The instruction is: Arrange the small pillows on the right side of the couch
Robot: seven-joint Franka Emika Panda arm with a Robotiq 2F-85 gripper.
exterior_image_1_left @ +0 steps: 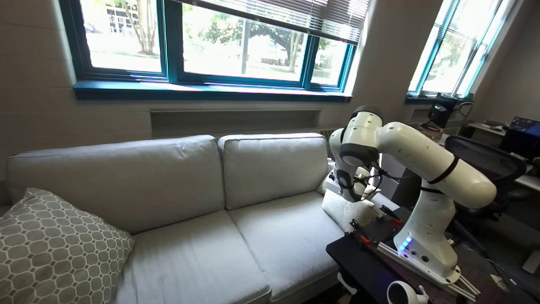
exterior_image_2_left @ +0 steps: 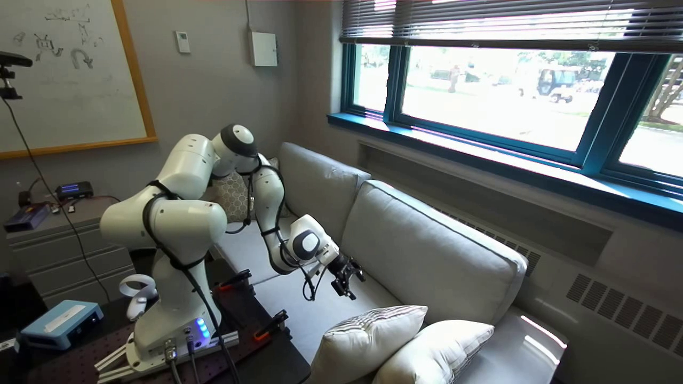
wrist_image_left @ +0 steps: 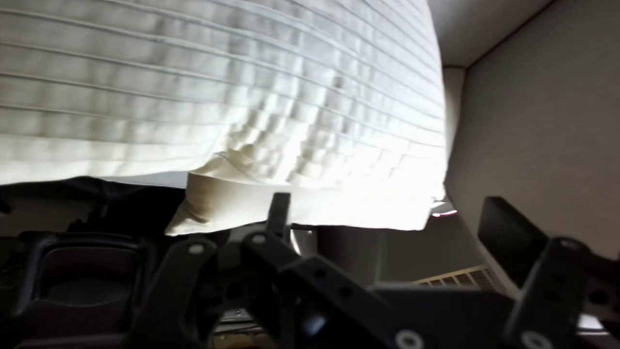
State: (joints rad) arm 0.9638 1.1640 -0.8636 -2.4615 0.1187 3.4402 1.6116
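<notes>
Two small cream-white pillows lean together at one end of the couch (exterior_image_1_left: 274, 169), near the robot's table. In an exterior view the nearer-to-seat pillow (exterior_image_2_left: 368, 341) and the pillow behind it (exterior_image_2_left: 435, 354) stand tilted against the armrest; that view also shows the couch (exterior_image_2_left: 432, 245). In an exterior view the front pillow (exterior_image_1_left: 346, 211) is partly covered by the arm. My gripper (exterior_image_2_left: 355, 287) is above the seat, apart from the pillows and facing them. In the wrist view the open, empty gripper (wrist_image_left: 390, 223) has a ribbed pillow (wrist_image_left: 290, 97) in front of it.
A larger grey-white patterned pillow (exterior_image_1_left: 63, 249) lies at the couch's far end, also visible behind the arm (exterior_image_2_left: 229, 197). The robot's black table (exterior_image_1_left: 358, 264) with orange-tipped clamps (exterior_image_2_left: 270, 325) borders the seat. The back cushions rise close beside the gripper.
</notes>
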